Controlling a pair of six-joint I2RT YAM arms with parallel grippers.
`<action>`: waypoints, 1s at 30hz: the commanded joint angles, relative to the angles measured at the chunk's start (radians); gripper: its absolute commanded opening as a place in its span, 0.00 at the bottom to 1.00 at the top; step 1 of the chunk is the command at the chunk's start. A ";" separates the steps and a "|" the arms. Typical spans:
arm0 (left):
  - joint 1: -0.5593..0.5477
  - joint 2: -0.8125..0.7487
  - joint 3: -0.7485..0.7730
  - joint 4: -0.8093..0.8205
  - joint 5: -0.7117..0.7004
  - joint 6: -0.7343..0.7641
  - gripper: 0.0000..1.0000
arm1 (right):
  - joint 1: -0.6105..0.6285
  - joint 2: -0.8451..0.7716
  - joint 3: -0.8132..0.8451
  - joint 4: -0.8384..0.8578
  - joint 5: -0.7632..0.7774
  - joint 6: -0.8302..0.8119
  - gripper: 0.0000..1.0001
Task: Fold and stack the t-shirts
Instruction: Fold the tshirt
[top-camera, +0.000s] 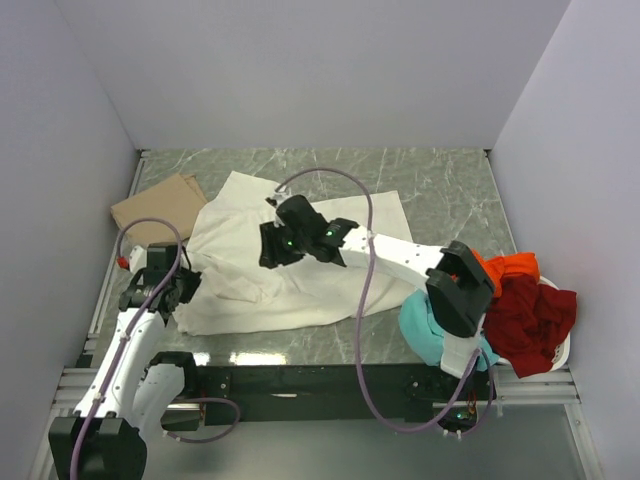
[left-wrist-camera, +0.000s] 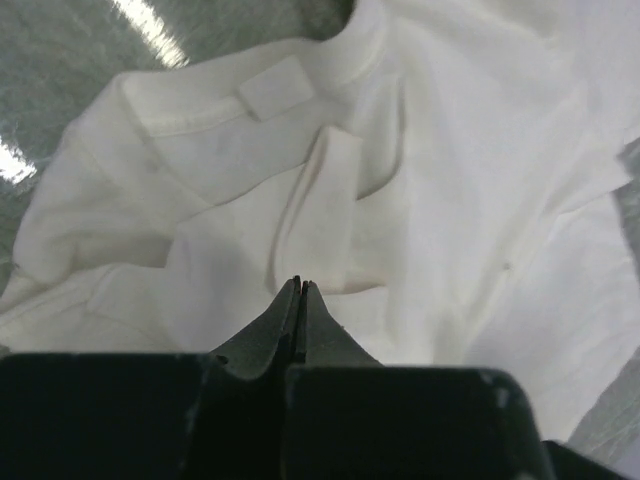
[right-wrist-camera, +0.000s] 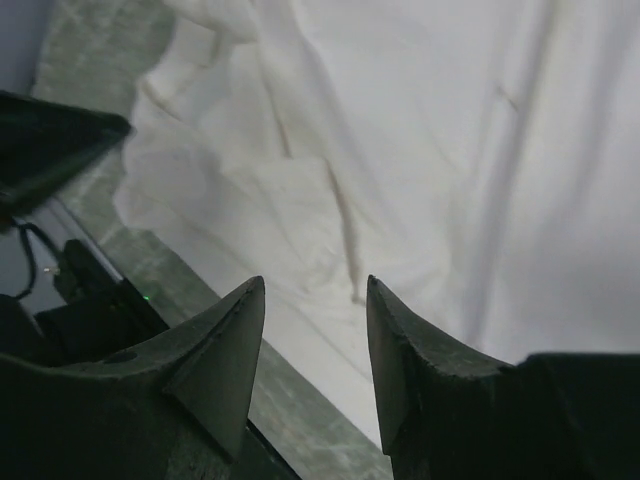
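A large cream-white t-shirt (top-camera: 330, 265) lies rumpled across the middle of the table. My left gripper (top-camera: 186, 286) is at its left edge, shut with nothing between the fingers; in the left wrist view its tips (left-wrist-camera: 300, 284) hover over the shirt's (left-wrist-camera: 450, 200) collar area. My right gripper (top-camera: 270, 250) hangs open over the shirt's left half, and its wrist view shows cloth (right-wrist-camera: 450, 150) and bare tabletop between the fingers (right-wrist-camera: 312, 287). A folded tan t-shirt (top-camera: 160, 205) lies at the back left. Teal (top-camera: 425, 330), orange (top-camera: 508, 267) and dark red (top-camera: 538, 318) t-shirts are heaped at the right.
A white basket (top-camera: 562, 352) holds the heap at the table's right front corner, beside the right arm's base. Grey walls close in the back and sides. A black rail (top-camera: 300, 378) runs along the front edge. Marble tabletop (top-camera: 440, 190) shows at the back right.
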 joint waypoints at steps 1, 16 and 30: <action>0.004 0.007 -0.083 0.066 0.051 0.025 0.00 | 0.019 0.108 0.091 0.082 -0.102 -0.040 0.52; 0.001 0.078 -0.149 0.111 0.060 0.019 0.00 | 0.067 0.397 0.309 0.080 -0.157 -0.079 0.51; 0.001 0.081 -0.166 0.114 0.079 0.013 0.00 | 0.073 0.478 0.381 0.087 -0.132 -0.102 0.51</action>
